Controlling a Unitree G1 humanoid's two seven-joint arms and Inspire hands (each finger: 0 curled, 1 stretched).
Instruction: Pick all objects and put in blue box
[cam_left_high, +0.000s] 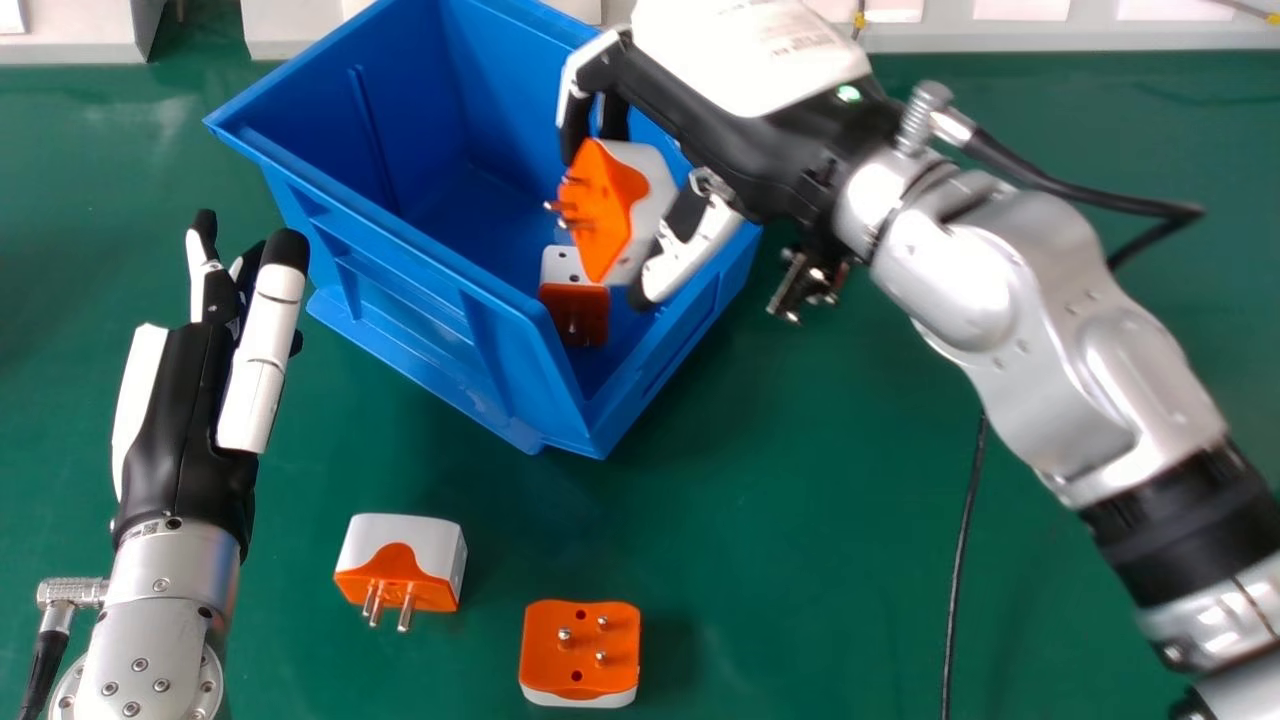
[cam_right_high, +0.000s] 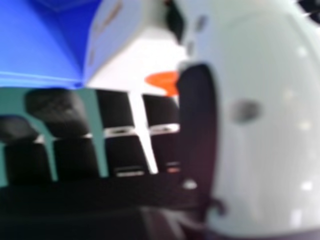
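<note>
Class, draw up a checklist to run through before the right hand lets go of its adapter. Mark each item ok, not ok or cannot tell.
1. Right hand has the held adapter between fingers and thumb: ok.
2. Held adapter is over the opening of the blue box: ok.
3. Its height above the box floor is safe for a drop: cannot tell.
4. Left hand is outside the box, fingers straight: ok.
5. All other adapters are boxed: not ok; one is inside, two lie on the table.
</note>
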